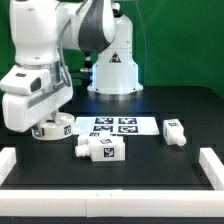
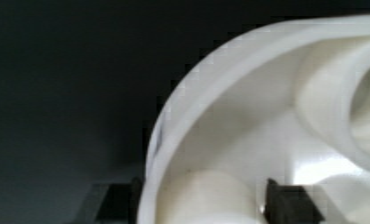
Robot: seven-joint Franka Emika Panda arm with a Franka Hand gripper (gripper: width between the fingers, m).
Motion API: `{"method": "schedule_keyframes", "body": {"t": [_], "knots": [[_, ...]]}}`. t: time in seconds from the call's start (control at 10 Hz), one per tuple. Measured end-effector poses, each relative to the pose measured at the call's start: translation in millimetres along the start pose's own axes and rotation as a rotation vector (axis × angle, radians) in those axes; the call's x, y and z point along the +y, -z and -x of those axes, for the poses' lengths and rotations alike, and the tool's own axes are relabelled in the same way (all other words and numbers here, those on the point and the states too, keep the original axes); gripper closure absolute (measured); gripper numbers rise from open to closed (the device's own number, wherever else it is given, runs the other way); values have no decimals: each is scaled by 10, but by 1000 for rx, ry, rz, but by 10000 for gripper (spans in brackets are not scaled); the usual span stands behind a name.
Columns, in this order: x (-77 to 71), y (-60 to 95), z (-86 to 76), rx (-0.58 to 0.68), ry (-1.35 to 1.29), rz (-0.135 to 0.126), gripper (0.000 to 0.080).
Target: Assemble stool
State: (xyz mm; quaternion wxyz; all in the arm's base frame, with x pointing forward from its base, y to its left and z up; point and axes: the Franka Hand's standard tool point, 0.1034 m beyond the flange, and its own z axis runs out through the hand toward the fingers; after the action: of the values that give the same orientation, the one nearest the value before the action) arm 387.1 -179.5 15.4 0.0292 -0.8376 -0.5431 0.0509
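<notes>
White legs [image 1: 106, 152] lie loose near the marker board [image 1: 112, 125].

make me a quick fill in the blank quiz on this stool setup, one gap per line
1. The gripper hangs over the round ___ at the exterior view's left.
2. The marker board carries ___ tags.
3. The table top is ___.
4. In the wrist view, the white rim runs between the two dark ___.

Missing words: seat; four; black; fingers.
</notes>
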Motion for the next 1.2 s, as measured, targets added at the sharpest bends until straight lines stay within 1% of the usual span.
{"method": "schedule_keyframes", "body": {"t": [0.1, 0.2, 0.3, 0.4, 0.5, 0.6, 0.7, 1.0, 1.1, 1.2], "knots": [[103, 166, -59, 1, -5, 16, 473], [169, 385, -197, -6, -54, 8, 473], [269, 599, -376, -12, -92, 18, 473], [381, 723, -605, -12, -145, 47, 473], [534, 815, -884, -16, -197, 78, 473], [648, 805, -1049, -16, -206, 96, 473], [636, 730, -1025, -17, -180, 96, 473], [629, 723, -1025, -18, -181, 92, 473], [635, 721, -1064, -17, -201, 93, 473], [733, 761, -1350, -14, -310, 101, 473]]}}
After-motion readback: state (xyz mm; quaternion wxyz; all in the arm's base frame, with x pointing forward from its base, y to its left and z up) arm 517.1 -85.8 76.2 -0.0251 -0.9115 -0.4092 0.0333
